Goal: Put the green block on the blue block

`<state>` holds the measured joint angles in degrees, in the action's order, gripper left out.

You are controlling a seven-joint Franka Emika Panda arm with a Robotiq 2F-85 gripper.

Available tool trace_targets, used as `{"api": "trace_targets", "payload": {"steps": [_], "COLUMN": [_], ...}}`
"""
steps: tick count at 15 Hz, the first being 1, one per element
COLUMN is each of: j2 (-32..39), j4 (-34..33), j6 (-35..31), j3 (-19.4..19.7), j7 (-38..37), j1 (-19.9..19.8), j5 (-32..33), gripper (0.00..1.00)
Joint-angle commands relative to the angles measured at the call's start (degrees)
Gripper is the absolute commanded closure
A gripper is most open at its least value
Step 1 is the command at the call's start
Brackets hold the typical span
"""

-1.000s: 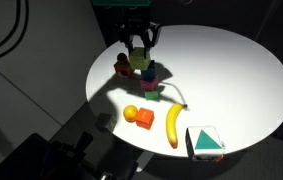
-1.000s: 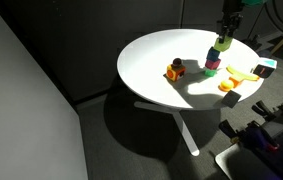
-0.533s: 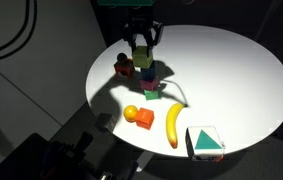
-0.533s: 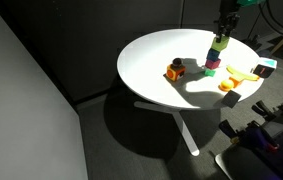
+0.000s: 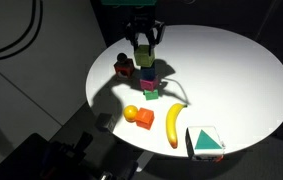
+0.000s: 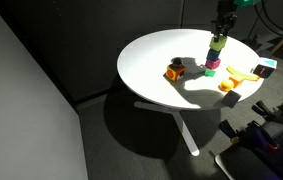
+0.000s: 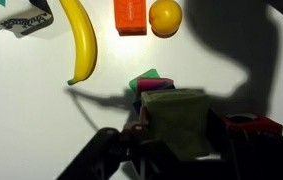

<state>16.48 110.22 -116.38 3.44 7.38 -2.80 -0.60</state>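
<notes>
Item: small light yellow-green cube (image 7: 176, 121); location, clenched between the two fingers of the black end effector (image 5: 144, 49), at the top of a stack near the rim of the round white bench (image 5: 231, 70). Directly beneath it in an exterior view, the small plain blue cube (image 5: 146, 69); below that a magenta cube (image 5: 149, 81); at the base a darker green flat piece (image 5: 152, 93).

Handling, by my estimate: light, rigid, smooth-faced; no danger of crushing; apt to slide if set down off-centre, the tower under it being narrow and several pieces tall; best gripped on two opposite flat sides, as the fingers had it, and let go gently.

Other stock on the bench: yellow banana (image 7: 78, 40); orange block (image 7: 129, 14); orange ball (image 7: 165, 16); teal-and-white box (image 7: 19, 14), cut off by the frame edge in the wrist view.

Not established: whether the yellow-green cube's underside rested on the blue cube or hung just above it; the blue cube was mostly covered in the wrist view. Beside the stack: a small red-orange cube with a ball on top.
</notes>
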Motion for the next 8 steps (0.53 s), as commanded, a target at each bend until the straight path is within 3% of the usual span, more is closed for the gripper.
{"api": "trace_targets", "payload": {"steps": [1, 8], "j2": [1.27, 2.37], "j4": [-2.82, -3.64], "j6": [2.35, 2.16], "j3": [-0.62, -0.86], "j7": [-1.33, -1.71], "j1": [-0.52, -0.43], "j5": [-0.92, -0.72], "gripper": [0.69, 0.69]}}
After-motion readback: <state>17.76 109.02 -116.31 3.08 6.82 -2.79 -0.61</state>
